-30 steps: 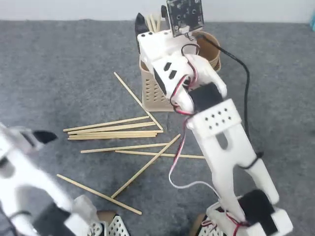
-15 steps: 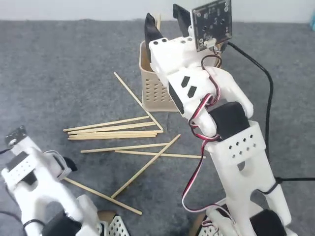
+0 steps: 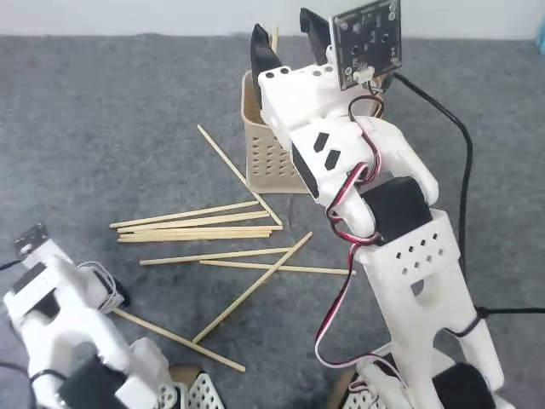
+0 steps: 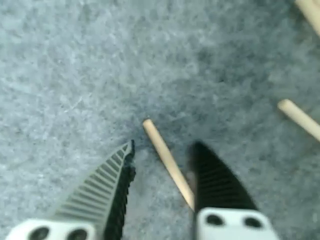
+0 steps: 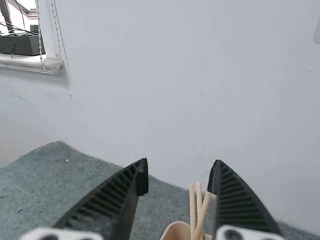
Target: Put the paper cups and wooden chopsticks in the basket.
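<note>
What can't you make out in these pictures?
High view: the beige slotted plastic basket's inside, hidden by the white right arm.
Left wrist view: the wooden chopstick's near end, behind the left gripper's dark finger.
Right wrist view: the basket's body, cut off by the edge.

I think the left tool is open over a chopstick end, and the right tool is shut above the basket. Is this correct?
The right tool is open, not shut: the right wrist view shows its jaws apart above the basket. The rest is correct.

Left tool [image 4: 164, 147] low, jaws apart; right tool [image 5: 180, 165] raised, jaws apart.
</note>
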Controlling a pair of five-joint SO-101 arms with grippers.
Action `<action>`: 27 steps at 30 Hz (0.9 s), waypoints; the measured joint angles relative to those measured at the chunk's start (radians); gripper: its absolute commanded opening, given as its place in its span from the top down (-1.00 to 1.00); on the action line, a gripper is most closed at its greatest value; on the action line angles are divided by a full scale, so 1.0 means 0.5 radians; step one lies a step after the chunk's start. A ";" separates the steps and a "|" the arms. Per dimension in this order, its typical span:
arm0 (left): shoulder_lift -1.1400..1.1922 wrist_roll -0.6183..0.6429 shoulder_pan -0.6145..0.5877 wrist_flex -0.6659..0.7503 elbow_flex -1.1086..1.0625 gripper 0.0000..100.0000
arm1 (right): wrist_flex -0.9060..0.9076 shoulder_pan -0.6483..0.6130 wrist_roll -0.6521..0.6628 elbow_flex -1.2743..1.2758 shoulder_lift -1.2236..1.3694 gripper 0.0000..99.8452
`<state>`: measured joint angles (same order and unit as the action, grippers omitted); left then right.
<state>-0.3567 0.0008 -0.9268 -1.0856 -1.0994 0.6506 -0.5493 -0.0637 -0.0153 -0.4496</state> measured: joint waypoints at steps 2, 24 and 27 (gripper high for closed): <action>-0.006 0.000 0.000 0.000 0.000 0.97 | 0.031 0.000 0.000 0.000 0.000 0.58; -0.516 0.322 0.071 -0.620 0.690 0.98 | 0.534 -0.123 0.000 0.000 -0.460 0.58; -0.770 0.482 0.172 -0.644 0.736 0.97 | 0.629 -0.132 0.000 0.000 -0.525 0.58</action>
<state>-0.7419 0.2417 -0.8408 -1.4078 -0.7311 0.9651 -0.6153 -0.0637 -0.0153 -0.7119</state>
